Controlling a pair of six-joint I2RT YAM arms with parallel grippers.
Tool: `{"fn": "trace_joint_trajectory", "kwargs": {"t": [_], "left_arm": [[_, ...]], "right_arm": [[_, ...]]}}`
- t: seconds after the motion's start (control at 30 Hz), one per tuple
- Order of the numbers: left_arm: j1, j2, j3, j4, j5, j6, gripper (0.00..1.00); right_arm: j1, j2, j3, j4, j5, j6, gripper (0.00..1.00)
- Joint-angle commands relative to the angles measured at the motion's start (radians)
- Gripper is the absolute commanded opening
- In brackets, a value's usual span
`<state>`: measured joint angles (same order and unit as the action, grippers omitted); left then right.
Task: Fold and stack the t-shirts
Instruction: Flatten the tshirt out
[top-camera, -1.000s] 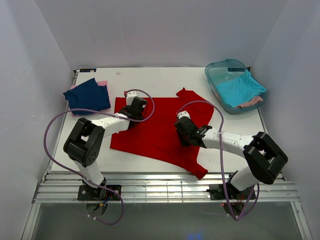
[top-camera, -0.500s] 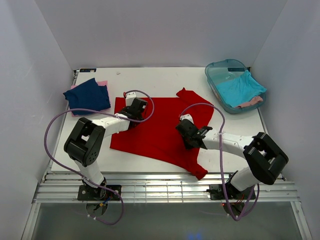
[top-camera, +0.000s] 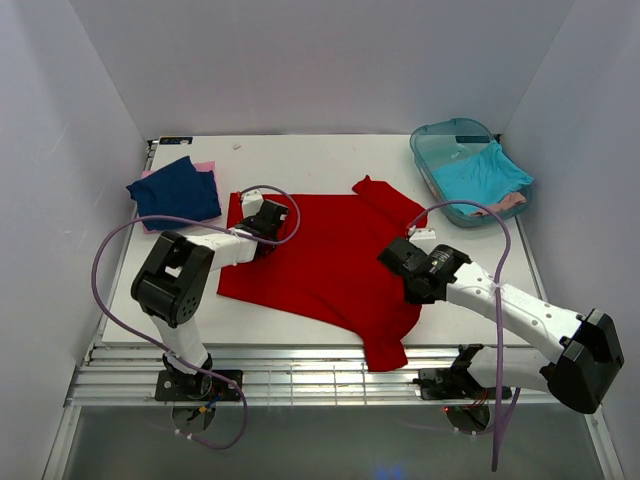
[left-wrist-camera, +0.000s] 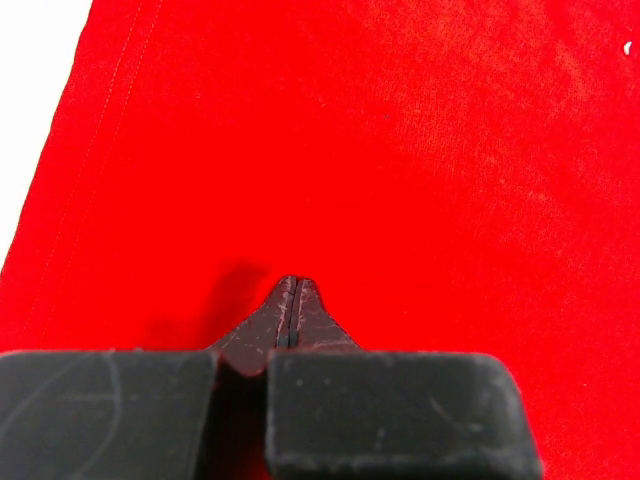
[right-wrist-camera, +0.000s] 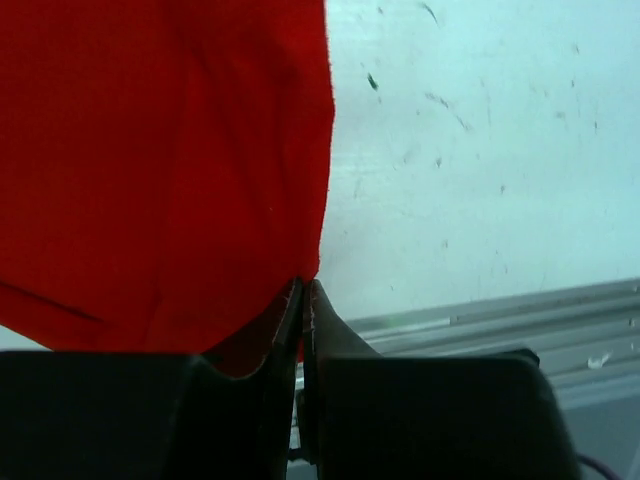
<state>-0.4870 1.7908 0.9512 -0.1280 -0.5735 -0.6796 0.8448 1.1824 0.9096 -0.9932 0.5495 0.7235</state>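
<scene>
White table (top-camera: 330, 160), red t-shirt (top-camera: 330, 255), right fingers (right-wrist-camera: 335, 340) pinching edge in wrist view

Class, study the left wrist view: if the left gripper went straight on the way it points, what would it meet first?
The bright red cloth t-shirt. The shut left gripper points low across it, so it would probably run into that cloth first; whether the tips already touch it is unclear.

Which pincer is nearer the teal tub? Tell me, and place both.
Right. The right pincer is in front and left of the teal tub, at the right edge of the red t-shirt; the left pincer is across at its left side.
</scene>
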Motion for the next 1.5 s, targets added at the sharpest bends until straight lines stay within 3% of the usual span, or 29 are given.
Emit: {"fn": "trace_joint_trajectory", "kwargs": {"t": [0.0,0.1,0.37,0.47,0.53,0.6,0.67,0.73,0.77,0.8,0.87,0.9,1.07,1.27,1.47], "left_arm": [[0.016,-0.01,-0.043,-0.091,0.006,-0.015,0.0],[0.016,-0.028,-0.045,-0.093,0.011,-0.015,0.0],[0.016,-0.054,-0.051,-0.09,0.015,-0.017,0.0],[0.016,-0.057,-0.04,-0.09,0.017,-0.011,0.0],[0.016,-0.06,-0.017,-0.091,0.018,-0.003,0.0],[0.016,-0.065,0.001,-0.097,0.017,0.008,0.0],[0.016,-0.082,0.027,-0.102,0.02,0.018,0.0],[0.016,-0.094,0.049,-0.108,0.018,0.029,0.0],[0.016,-0.102,0.054,-0.108,0.012,0.035,0.0],[0.016,-0.108,0.061,-0.105,0.009,0.049,0.0],[0.018,-0.105,0.084,-0.102,0.001,0.072,0.0],[0.019,-0.088,0.093,-0.107,0.0,0.089,0.0],[0.03,-0.028,0.144,-0.116,-0.005,0.112,0.0],[0.062,0.062,0.172,-0.108,0.009,0.126,0.0],[0.085,0.13,0.199,-0.091,0.038,0.144,0.0]], "right_arm": [[0.007,-0.026,0.014,-0.191,-0.019,0.145,0.08],[0.017,-0.03,0.028,-0.309,-0.033,0.226,0.08],[0.043,-0.142,-0.012,-0.315,-0.148,0.294,0.08],[0.045,-0.138,0.027,-0.314,-0.091,0.261,0.49],[0.045,-0.109,0.081,-0.312,-0.047,0.213,0.61],[0.045,-0.08,0.168,-0.311,0.016,0.186,0.81],[0.045,-0.032,0.216,-0.294,0.059,0.153,0.85],[0.042,0.006,0.241,-0.196,0.124,0.104,0.76],[0.037,0.017,0.236,-0.149,0.144,0.035,0.66],[0.011,0.041,0.23,-0.095,0.165,-0.004,0.37],[-0.033,0.071,0.192,0.083,0.159,-0.114,0.13],[-0.083,0.104,0.178,0.138,0.129,-0.149,0.08],[-0.211,0.192,0.06,0.466,0.034,-0.286,0.08],[-0.322,0.315,0.051,0.636,-0.029,-0.416,0.08],[-0.392,0.485,0.144,0.729,-0.111,-0.505,0.08]]}}
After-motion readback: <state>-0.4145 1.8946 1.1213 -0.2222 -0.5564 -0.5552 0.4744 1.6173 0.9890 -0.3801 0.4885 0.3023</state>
